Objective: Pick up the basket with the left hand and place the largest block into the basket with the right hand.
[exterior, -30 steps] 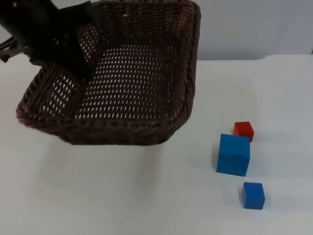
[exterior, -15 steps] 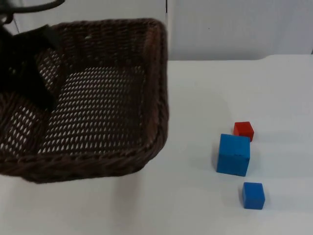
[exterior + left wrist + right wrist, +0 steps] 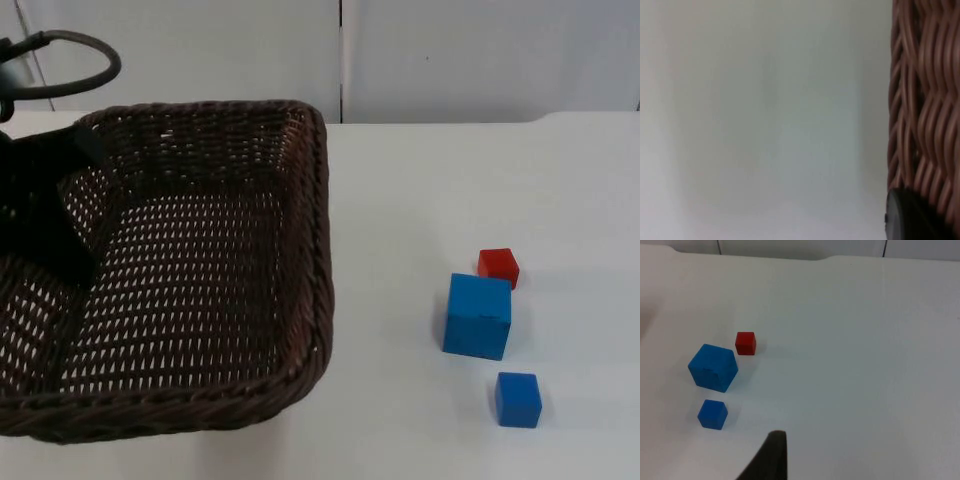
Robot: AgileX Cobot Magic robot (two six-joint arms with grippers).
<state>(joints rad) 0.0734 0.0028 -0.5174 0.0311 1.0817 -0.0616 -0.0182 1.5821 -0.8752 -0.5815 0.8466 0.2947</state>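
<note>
Left gripper [image 3: 45,225] clamped on basket [image 3: 200,290] wall (far left); right gripper [image 3: 771,460] near 3 blocks, opening unreadable.

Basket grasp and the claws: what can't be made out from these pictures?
- Left claw: in the top view a dark mass at the basket wall; its finger state on the weave is unreadable.
- Left wrist view: blurred, weave and one black fingertip cut by the edge.
- Basket's near-left corner: cut off in the top view.
- Right claw: one fingertip, so open or shut is unclear.
</note>
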